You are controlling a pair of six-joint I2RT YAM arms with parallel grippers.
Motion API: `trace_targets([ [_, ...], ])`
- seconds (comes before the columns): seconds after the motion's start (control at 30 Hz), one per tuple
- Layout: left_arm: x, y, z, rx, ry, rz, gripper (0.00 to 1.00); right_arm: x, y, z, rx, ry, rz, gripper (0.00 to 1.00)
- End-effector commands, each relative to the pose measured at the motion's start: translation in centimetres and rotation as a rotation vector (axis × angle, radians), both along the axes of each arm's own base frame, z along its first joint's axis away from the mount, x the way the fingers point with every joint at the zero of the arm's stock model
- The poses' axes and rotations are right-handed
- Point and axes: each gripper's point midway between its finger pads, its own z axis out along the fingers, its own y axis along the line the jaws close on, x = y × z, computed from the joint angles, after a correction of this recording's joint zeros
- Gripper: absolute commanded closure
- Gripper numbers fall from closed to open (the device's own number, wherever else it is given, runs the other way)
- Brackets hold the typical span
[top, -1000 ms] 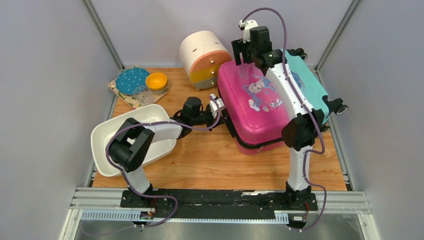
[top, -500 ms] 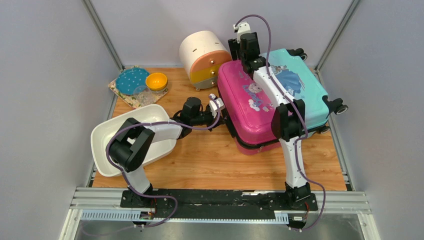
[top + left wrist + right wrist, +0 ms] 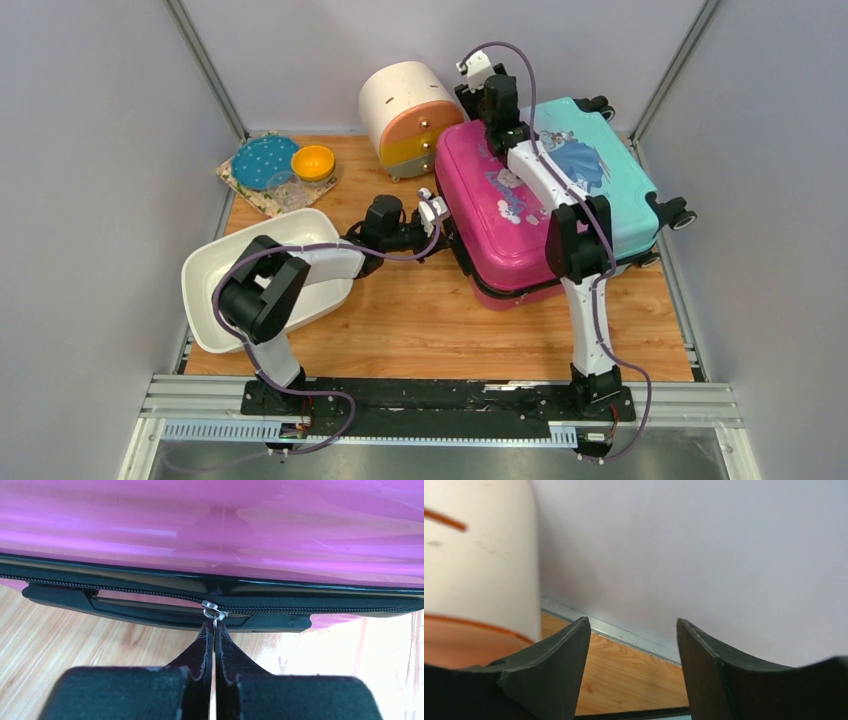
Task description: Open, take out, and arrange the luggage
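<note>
On the surface [image 3: 420, 330] the luggage [image 3: 472, 205] lies shut, nothing out; left claw [image 3: 215, 627] pinches its zipper pull [image 3: 214, 613]; right claw [image 3: 633, 635] gapes empty; unzipping, unpacking, arranging remain

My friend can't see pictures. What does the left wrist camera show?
The left gripper is pinched shut on the small silver zipper pull of the pink luggage. The zipper runs along a black band across the suitcase's side, with a black handle just below it and the wooden table underneath.
</note>
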Motion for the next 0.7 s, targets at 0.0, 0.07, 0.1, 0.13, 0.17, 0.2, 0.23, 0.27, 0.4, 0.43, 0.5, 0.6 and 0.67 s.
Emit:
trace_targets([
  [0.0,1.0,1.3,-0.1,0.010,-0.001,0.074,1.00,-5.0,4.2,-5.2,-0.107,0.257,0.357,0.33],
  [0.07,0.4,1.6,0.0,0.014,-0.005,0.060,1.00,-7.0,4.2,-6.4,-0.144,0.336,0.423,0.35],
  [0.1,0.1,1.6,0.1,0.015,-0.011,0.055,1.00,-8.2,4.7,-6.8,-0.147,0.367,0.481,0.35],
  [0.13,-0.2,1.7,0.6,0.010,-0.031,0.046,1.00,-9.4,4.5,-7.9,-0.179,0.421,0.515,0.35],
  [0.17,-0.9,1.9,0.2,0.023,-0.049,0.028,1.00,-10.2,4.6,-8.4,-0.189,0.449,0.540,0.35],
  [0.2,-1.3,2.0,0.2,0.025,-0.062,0.016,1.00,-11.5,4.8,-9.5,-0.193,0.490,0.592,0.35],
  [0.23,-1.5,2.0,0.8,0.025,-0.096,0.008,1.00,-12.9,4.7,-9.8,-0.211,0.531,0.625,0.35],
  [0.27,-2.0,2.3,0.4,0.031,-0.090,0.008,1.00,-13.8,4.5,-10.1,-0.216,0.554,0.651,0.36],
  [0.4,-2.2,3.5,0.4,0.037,-0.101,0.069,1.00,-18.5,4.4,-9.7,-0.200,0.591,0.764,0.37],
  [0.43,-2.0,3.9,0.6,0.039,-0.112,0.094,1.00,-20.0,4.3,-11.0,-0.191,0.629,0.786,0.37],
  [0.5,-2.4,4.5,0.0,0.047,-0.118,0.107,1.00,-21.5,4.5,-9.9,-0.179,0.612,0.823,0.37],
  [0.6,-2.2,5.9,0.0,0.060,-0.146,0.157,1.00,-23.3,4.5,-10.1,-0.158,0.631,0.848,0.38],
  [0.67,-1.9,6.6,0.1,0.059,-0.153,0.170,1.00,-24.5,4.4,-10.7,-0.143,0.662,0.863,0.38],
])
